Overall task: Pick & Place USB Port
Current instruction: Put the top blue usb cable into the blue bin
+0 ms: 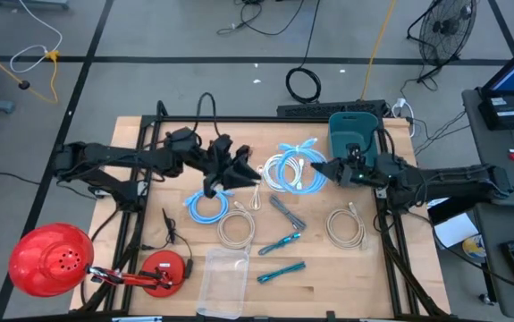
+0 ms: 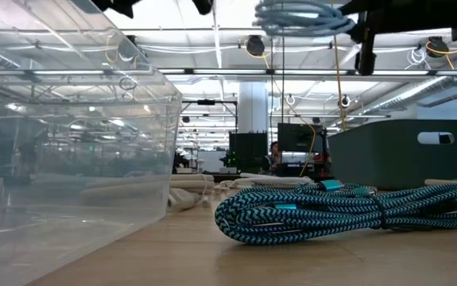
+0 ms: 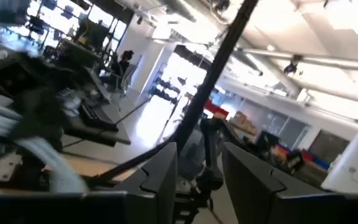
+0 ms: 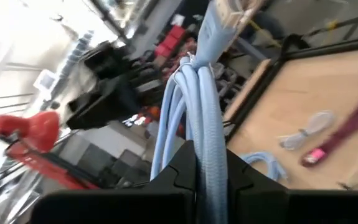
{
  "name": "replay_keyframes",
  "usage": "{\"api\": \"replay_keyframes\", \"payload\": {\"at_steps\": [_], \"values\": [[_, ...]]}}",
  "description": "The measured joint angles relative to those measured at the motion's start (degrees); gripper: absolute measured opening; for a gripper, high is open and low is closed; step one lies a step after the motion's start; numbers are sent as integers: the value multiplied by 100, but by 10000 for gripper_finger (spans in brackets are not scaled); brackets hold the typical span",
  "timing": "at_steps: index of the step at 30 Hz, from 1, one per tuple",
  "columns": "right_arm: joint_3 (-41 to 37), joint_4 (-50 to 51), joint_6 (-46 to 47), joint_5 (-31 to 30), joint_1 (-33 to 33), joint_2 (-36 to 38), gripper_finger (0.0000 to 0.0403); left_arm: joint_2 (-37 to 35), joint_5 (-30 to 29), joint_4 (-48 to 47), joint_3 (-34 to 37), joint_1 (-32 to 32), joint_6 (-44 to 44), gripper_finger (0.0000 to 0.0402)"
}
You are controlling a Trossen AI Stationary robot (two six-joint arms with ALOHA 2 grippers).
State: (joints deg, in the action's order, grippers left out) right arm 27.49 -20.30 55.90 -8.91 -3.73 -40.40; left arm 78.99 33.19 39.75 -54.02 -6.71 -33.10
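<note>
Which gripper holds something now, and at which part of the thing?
The right gripper is shut on the light blue cable coil, pinching its bundled strands. The left gripper is open and holds nothing.

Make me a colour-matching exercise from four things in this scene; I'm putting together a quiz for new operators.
Things:
1. bin
2. lamp
3. container
4. cable coil held up by the right gripper

Colours:
A. light blue
B. see-through
C. dark teal
D. red

Pairs: 1-C, 2-D, 3-B, 4-A.
</note>
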Motion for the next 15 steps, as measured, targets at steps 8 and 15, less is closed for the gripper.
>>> {"api": "replay_keyframes", "payload": {"at_steps": [8, 15], "values": [[0, 1223, 121, 496, -1612, 1045, 10, -115, -832, -1127, 2, 551, 750, 131], [0, 1651, 312, 1930, -3528, 1243, 10, -32, -1533, -1630, 8, 1004, 1126, 131]]}}
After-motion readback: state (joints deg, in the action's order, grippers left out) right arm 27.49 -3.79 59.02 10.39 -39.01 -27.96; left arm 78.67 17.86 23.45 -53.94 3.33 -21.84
